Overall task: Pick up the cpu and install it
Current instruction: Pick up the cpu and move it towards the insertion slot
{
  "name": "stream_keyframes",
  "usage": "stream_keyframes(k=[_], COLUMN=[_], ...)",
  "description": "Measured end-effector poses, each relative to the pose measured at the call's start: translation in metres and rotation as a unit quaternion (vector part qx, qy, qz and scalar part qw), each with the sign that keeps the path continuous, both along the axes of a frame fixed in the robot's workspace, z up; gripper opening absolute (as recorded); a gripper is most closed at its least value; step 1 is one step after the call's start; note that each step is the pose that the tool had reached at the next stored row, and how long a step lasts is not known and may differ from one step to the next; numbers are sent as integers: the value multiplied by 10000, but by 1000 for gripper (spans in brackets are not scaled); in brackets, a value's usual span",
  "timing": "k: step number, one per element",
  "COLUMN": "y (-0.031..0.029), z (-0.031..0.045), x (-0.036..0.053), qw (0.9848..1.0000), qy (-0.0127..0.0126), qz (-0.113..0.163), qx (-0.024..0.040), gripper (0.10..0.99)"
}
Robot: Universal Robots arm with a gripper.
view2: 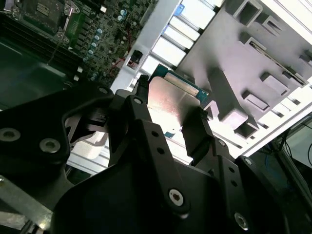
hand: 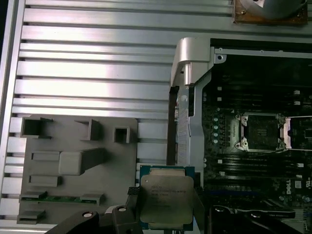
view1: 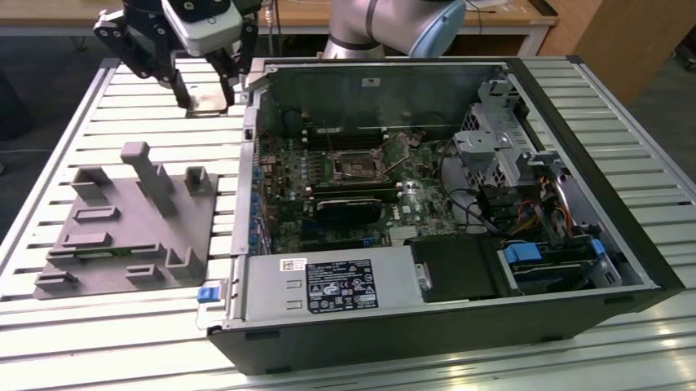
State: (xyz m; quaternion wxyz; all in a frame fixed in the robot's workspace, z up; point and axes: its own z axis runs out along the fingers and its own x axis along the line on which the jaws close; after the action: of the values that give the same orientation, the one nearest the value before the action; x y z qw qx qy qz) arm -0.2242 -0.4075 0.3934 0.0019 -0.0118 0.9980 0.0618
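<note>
fixture: grey fixture [view1: 125,220] lies on the desk [view1: 65,122] at the exterior view's left | tool: tool [view1: 207,103] hangs above the desk between fixture and computer case [view1: 609,244], fingers [view2: 202,131] closed on two edges of the cpu [hand: 165,199] | case: open, at the exterior view's right, its socket [view1: 357,167] well apart from the cpu

The exterior view is looking obliquely down on the open computer case [view1: 625,212], the grey fixture [view1: 109,232] lying at its nine o'clock. The first wrist view is facing straight down from higher up. The second wrist view is peering slantwise, close past the gripper [view2: 171,100]. All three are sharing the grey fixture and the socket [hand: 261,131], and both wrist views are sharing the cpu [hand: 165,200].
</note>
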Motion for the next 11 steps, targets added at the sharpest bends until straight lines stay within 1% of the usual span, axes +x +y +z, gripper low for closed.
stream_keyframes(k=[3,5,7,9,11], y=[8,17,28,41,50], z=[-5,-8,-13,-17,-24], x=[57,92,120,146,169], qw=[10000,10000,9999,9998,9997], qy=[0,0,0,0,0], qz=[0,0,-1,0,0], qx=[-14,-50,-109,-197,-251], gripper=[525,525,525,525,525])
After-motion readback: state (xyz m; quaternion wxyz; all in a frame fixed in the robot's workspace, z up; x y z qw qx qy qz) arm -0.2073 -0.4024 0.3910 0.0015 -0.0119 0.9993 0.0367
